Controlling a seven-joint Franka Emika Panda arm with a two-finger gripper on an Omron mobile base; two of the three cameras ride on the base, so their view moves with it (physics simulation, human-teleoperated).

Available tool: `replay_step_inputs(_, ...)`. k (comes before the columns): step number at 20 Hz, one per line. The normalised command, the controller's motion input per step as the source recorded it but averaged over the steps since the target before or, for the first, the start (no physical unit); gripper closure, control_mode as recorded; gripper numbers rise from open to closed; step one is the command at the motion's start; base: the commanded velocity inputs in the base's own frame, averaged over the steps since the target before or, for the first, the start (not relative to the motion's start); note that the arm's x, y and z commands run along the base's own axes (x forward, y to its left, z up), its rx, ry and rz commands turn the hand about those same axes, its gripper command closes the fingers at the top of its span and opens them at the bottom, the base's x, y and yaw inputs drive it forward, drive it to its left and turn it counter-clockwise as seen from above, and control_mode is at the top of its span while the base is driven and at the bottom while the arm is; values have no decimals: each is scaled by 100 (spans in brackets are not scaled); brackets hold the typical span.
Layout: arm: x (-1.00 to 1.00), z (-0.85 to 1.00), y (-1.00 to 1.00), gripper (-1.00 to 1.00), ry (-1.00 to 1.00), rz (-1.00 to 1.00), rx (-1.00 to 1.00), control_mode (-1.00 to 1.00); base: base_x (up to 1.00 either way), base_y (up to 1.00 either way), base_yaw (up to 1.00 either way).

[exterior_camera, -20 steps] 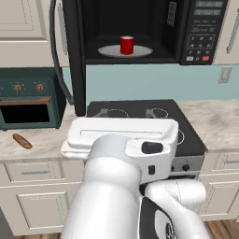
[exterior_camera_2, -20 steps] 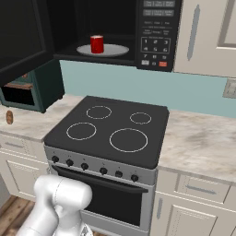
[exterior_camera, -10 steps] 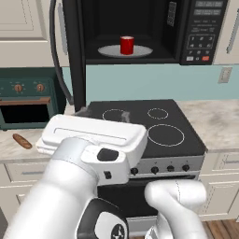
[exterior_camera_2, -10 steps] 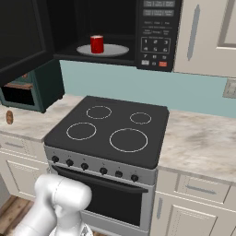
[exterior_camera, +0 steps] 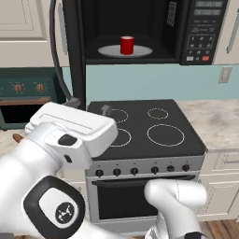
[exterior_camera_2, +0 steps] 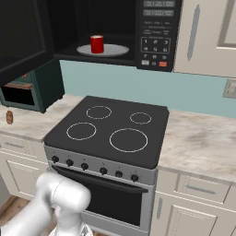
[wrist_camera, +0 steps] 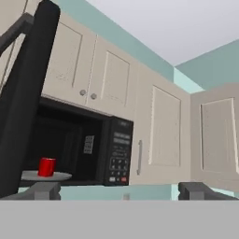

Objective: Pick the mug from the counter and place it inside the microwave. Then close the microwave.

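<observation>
Small bright red cylindrical mug (exterior_camera: 127, 45) upright on the round white turntable plate (exterior_camera: 140, 51) inside the large black over-range microwave (exterior_camera: 205, 28), roughly at the plate's centre; same mug (exterior_camera_2: 97, 44) seen from the right base view on the plate (exterior_camera_2: 115, 50), left of the button panel (exterior_camera_2: 155, 44). Microwave door (exterior_camera: 73, 51) swung wide open to the left, edge-on in the left base view, its dark inner face (exterior_camera_2: 20, 39) looming at the upper left of the right base view. In the hand view, looking upward: mug (wrist_camera: 46, 167) on the plate (wrist_camera: 60, 176) in the dark cavity, open door (wrist_camera: 25, 93) as a broad black slab on the left, cream wall cabinets (wrist_camera: 163, 126) to the right of the keypad (wrist_camera: 120, 163). Two dark fingertips (wrist_camera: 44, 189) at the bottom of the hand view standing well apart, so jaws wide and holding nothing; gripper (wrist_camera: 119, 191) pointing up toward the microwave from below. White arm link (exterior_camera: 70, 135) low and left in the left base view, over the front-left corner of the black glass stovetop (exterior_camera: 154, 130) with white ring burners. Beige-white marbled stone counter (exterior_camera_2: 203, 143) on either side of the stove. Dark green toaster oven (exterior_camera: 25, 100) with copper knobs on the left, brown bread piece (exterior_camera_2: 9, 117) lying on the counter before it.
</observation>
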Motion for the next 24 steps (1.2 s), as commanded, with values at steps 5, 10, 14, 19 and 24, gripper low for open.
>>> replay_step_inputs(5,42,-8,8,-100,0,-15,0,-100,0,0,0)
replay_step_inputs(10,23,-8,12,-100,0,-9,0,-100,0,0,0)
replay_step_inputs(14,11,-3,24,-100,0,-11,0,-100,0,0,0)
replay_step_inputs(19,26,0,27,-100,0,-15,0,-100,0,0,0)
replay_step_inputs(24,35,0,29,-100,0,-17,0,-100,0,0,0)
